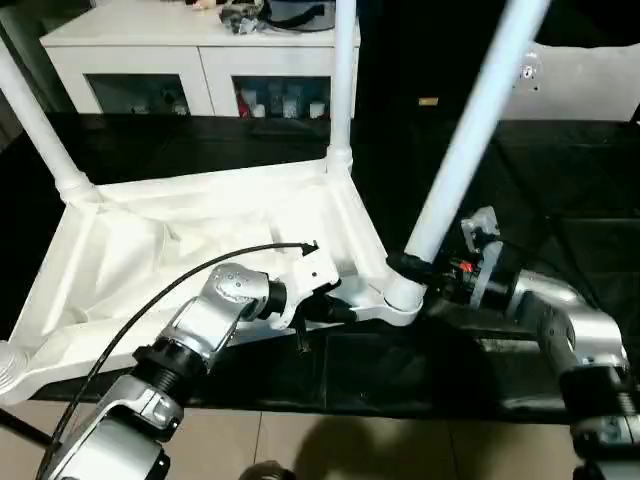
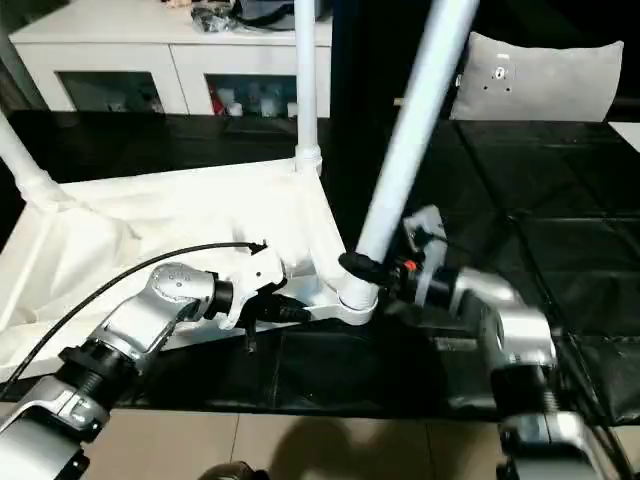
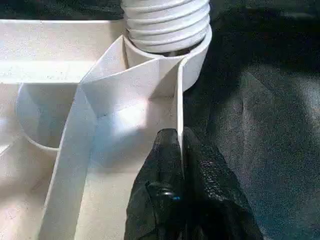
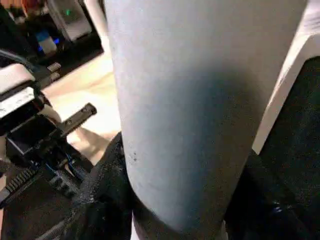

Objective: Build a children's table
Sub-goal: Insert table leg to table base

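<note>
- Upside-down white top (image 1: 180,250) lying on black mat (image 1: 560,200), ribbed underside up, near the robot's side of the mat.
- Three legs standing in corner sockets: left far leg (image 1: 35,120), middle far leg (image 1: 343,80), and near right leg (image 1: 470,130) leaning up to the right.
- Near left corner socket (image 1: 12,368) with its ribbed ring showing.
- Left claw (image 3: 181,150) clenched on a thin upright rib (image 3: 179,107) of the top's near edge, just beside the near right socket (image 3: 167,55); black fingers (image 3: 160,165) pressed on either side of the rib.
- Right claw (image 1: 412,268) grasping the near right leg low down, just above its socket, black fingers (image 4: 107,185) wrapped round both sides of the shaft.
- Threaded foot of that leg (image 3: 167,22) seated in the socket.
- Silver forearms reaching in from the near edge, black cable (image 1: 150,300) arching over the left one.
- White cabinet (image 1: 190,60) with glass doors at the far side, small clutter on it.
- Grey cushion (image 2: 540,75) at far right.
</note>
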